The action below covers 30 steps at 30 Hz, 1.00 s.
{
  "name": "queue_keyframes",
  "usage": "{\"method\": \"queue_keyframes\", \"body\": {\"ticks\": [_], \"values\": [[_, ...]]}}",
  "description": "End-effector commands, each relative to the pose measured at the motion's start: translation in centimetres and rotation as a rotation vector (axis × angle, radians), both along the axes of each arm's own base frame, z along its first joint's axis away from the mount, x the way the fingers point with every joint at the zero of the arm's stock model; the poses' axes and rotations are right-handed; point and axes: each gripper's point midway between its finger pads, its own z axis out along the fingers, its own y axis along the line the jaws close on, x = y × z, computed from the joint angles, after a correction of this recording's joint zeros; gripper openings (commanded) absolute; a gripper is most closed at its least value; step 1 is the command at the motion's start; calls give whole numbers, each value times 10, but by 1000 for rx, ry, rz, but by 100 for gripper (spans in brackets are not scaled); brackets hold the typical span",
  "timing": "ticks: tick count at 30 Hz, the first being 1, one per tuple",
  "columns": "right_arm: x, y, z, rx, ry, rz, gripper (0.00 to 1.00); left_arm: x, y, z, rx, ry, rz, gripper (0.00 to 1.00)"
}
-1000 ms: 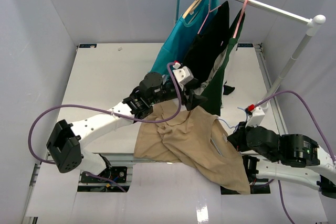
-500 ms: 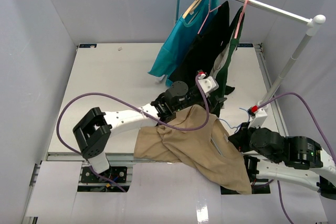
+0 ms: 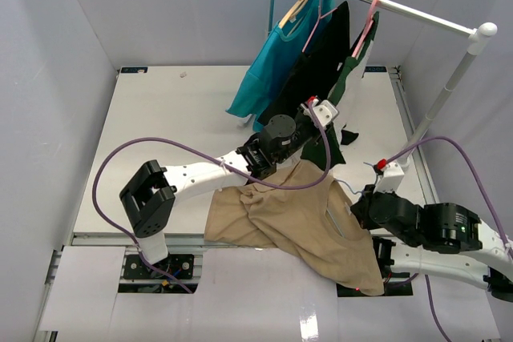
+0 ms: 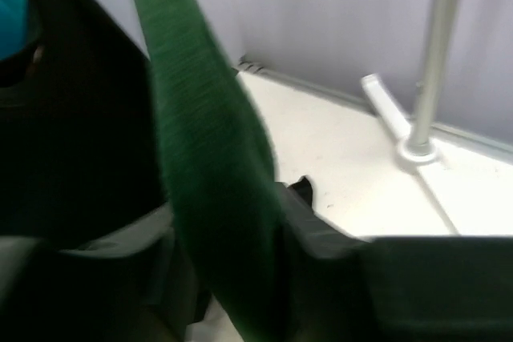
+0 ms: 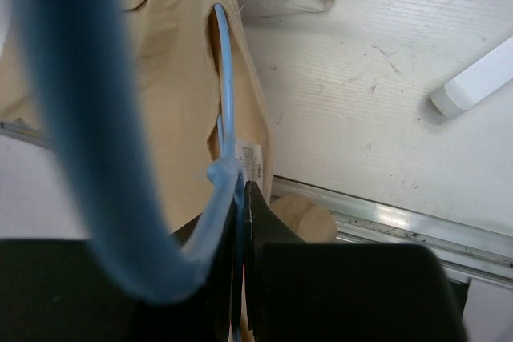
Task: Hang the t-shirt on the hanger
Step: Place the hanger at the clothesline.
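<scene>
Tan plain fabric t-shirt (image 3: 280, 218) lies crumpled on the white table (image 3: 160, 134), on the near side of the white clothes rail (image 3: 401, 7) and apart from it. Its hem spills over the table's near edge. Thin light-blue wire hanger (image 5: 227, 78) lies against the shirt. Right gripper (image 5: 242, 198) is clenched on its wire below the hook. Small white label (image 5: 250, 159) sits beside the wire, print too small to read. Left gripper (image 3: 319, 114) is up among the garments on the rail, with dark green shirt (image 4: 208, 174) fabric across it; grip cannot be told.
</scene>
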Motion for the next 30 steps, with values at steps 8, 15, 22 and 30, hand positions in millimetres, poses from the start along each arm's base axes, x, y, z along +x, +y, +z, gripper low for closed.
{"method": "queue_keyframes", "body": {"ticks": [8,15,22,30], "values": [[11,-4,12,-23,-18,-96,8,47,71,45,0,-29,238,42],[17,-4,23,-21,-50,-120,8,62,99,52,-43,11,257,45],[46,-13,89,32,-227,-255,8,51,102,57,-79,23,215,46],[74,-26,166,-9,-394,-403,8,36,106,67,-108,35,166,49]]}}
